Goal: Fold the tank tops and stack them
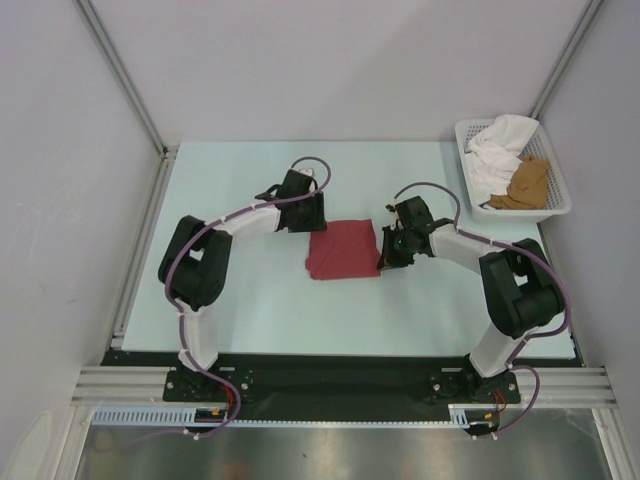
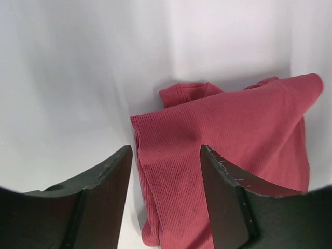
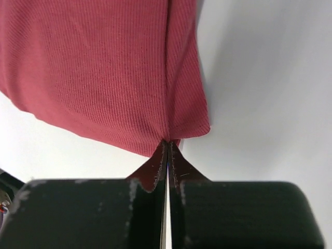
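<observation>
Clamped tight: the right pincer [image 3: 167, 149] nips the right edge of the dark red tank top [image 1: 343, 253]!
The top spreads leftward from it, a squarish fold mid-way across the table [image 1: 250, 310], between both arms. The left pincer [image 2: 165, 150] gapes wide at its far-left corner, gripping nothing. Open room lies left and near; the tan-brown top [image 1: 528, 182] sits in the basket [image 1: 545, 210], well apart.

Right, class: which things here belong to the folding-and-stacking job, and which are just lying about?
Job: dark red tank top, pinched by the right gripper; tan-brown tank top; left gripper, open.
Lying about: white mesh basket; white cloth.
</observation>
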Robot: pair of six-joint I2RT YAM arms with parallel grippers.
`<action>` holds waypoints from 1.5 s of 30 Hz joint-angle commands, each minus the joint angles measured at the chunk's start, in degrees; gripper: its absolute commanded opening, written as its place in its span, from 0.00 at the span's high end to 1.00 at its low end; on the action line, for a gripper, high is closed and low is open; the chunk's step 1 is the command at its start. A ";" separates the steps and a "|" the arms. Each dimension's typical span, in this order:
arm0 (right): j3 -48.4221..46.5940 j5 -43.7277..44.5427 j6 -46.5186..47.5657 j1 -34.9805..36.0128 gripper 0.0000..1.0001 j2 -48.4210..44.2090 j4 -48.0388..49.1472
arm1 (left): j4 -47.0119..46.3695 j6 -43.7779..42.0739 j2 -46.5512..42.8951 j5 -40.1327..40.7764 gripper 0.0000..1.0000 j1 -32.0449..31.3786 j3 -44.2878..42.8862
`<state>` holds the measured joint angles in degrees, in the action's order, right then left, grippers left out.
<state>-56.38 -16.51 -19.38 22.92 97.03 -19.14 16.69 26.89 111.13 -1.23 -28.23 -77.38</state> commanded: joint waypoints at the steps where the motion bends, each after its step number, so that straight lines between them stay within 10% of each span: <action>1: -0.23 2.27 0.57 -0.06 1.00 -0.09 -0.38 | -0.43 -0.79 2.33 -1.58 0.41 0.45 -2.77; 14: 2.68 3.58 -0.22 -0.50 1.00 -1.85 0.07 | 0.19 -0.53 5.59 -2.28 0.99 3.00 -6.55; 20: 5.49 4.30 -0.84 -1.65 1.00 -3.07 1.11 | 0.89 -1.58 4.71 -1.84 0.96 4.76 -6.55; 23: 6.55 3.16 -0.93 -1.56 0.89 -3.60 2.17 | 0.19 -2.28 4.62 -6.56 0.59 4.67 -6.38; 29: 5.67 0.88 -1.01 -2.26 0.62 -6.59 2.70 | -1.39 -3.34 -1.77 -8.79 0.26 3.18 -2.52; 37: 0.14 -7.44 -3.03 -3.49 0.76 -8.18 5.41 | -3.41 -0.97 -14.62 -9.66 0.34 2.48 5.13; 41: -3.73 -15.99 -7.16 -3.06 1.00 -3.71 11.65 | -6.92 1.22 -18.66 -13.35 0.62 0.11 8.99; 45: -8.82 -21.71 -11.81 -2.35 1.00 1.92 18.15 | -11.84 5.96 -20.60 -16.60 0.82 -1.13 13.30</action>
<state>-61.36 -30.65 -26.79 19.94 95.24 -8.60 9.78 28.75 92.12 -13.56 -28.34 -67.26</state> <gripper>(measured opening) 0.010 0.212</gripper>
